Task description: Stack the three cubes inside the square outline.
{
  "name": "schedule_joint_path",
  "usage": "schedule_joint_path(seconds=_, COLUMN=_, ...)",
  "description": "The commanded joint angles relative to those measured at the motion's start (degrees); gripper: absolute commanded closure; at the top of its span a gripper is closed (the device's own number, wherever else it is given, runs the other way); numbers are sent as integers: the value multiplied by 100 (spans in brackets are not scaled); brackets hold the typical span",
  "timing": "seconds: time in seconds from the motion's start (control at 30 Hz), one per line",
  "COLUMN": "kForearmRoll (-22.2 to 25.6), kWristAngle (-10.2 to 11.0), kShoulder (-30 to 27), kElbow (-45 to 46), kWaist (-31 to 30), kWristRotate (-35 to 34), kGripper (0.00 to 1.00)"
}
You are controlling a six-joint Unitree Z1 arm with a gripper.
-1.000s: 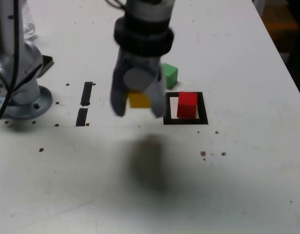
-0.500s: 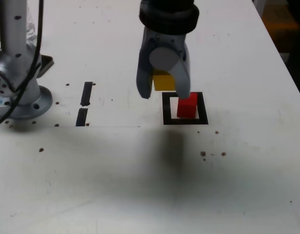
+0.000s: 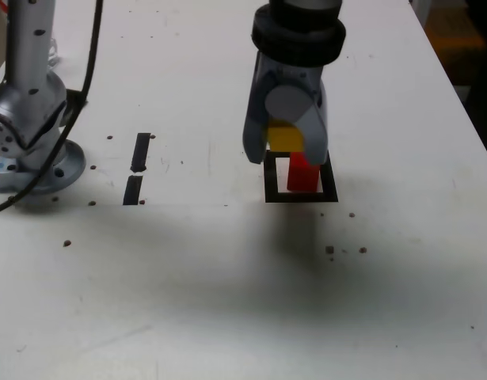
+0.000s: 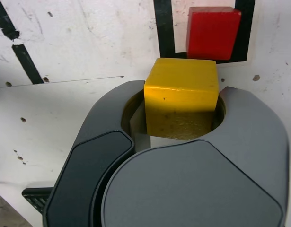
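Observation:
My gripper (image 3: 284,154) is shut on the yellow cube (image 3: 284,138) (image 4: 181,97), holding it in the air just above and slightly to the exterior view's left of the red cube (image 3: 302,174) (image 4: 213,32). The red cube stands inside the square outline (image 3: 273,196) (image 4: 162,28) of black tape. The green cube is hidden behind the arm in the exterior view and does not show in the wrist view.
The arm's grey base (image 3: 29,150) sits at the exterior view's left with a black cable (image 3: 83,87). Two short black tape strips (image 3: 137,166) lie between the base and the outline. Small dark specks dot the white table (image 3: 227,293).
The gripper carried the yellow cube toward the exterior view's right, from left of the outline to over its left part beside the red cube. The green cube became hidden behind the arm.

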Motion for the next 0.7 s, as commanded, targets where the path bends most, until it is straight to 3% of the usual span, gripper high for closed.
schedule_joint_path(seconds=0.0, kForearmRoll=-13, kWristAngle=2, kShoulder=50, kElbow=-38, kWaist=29, kWristRotate=29, kGripper=69)
schedule_joint_path(seconds=0.67, kForearmRoll=-63, kWristAngle=-15, kShoulder=530, kElbow=-366, kWaist=255, kWristRotate=329, kGripper=69)
